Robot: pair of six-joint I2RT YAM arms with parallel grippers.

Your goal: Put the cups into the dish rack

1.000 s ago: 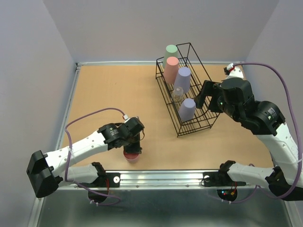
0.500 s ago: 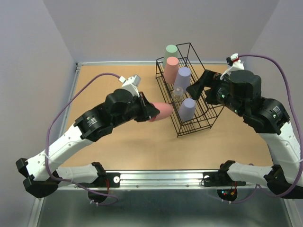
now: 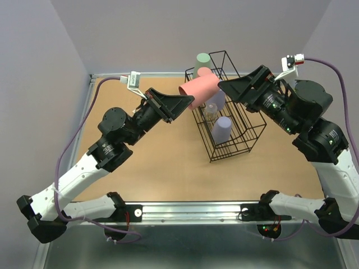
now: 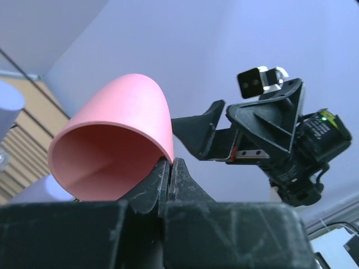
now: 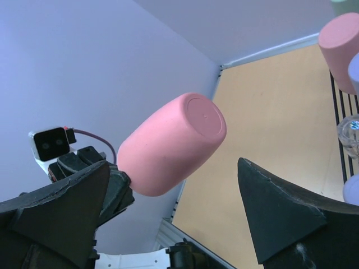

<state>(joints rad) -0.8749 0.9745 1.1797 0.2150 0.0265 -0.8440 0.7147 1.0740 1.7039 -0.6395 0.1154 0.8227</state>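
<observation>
My left gripper (image 3: 180,102) (image 4: 170,163) is shut on the rim of a salmon-red cup (image 3: 200,90) (image 4: 115,126). It holds the cup in the air on its side, base pointing right, above the left side of the black wire dish rack (image 3: 247,147). My right gripper (image 3: 227,86) (image 5: 174,163) stands wide open, facing the cup's base (image 5: 205,116), one finger on either side and apart from it. In the rack stand a green cup (image 3: 203,58), another salmon cup (image 3: 206,71) (image 5: 340,45), two lavender cups (image 3: 218,98) (image 3: 222,129) and a clear cup (image 3: 210,114).
The rack stands at the back right of the wooden table (image 3: 140,151), which has a raised metal border (image 3: 84,117) and grey walls behind and beside it. Both arms reach high over the table, close together above the rack's left side.
The left arm lifted the salmon cup from the table's front left and swung it up and right to the rack, tipping it sideways. The right gripper rose and turned toward it.
</observation>
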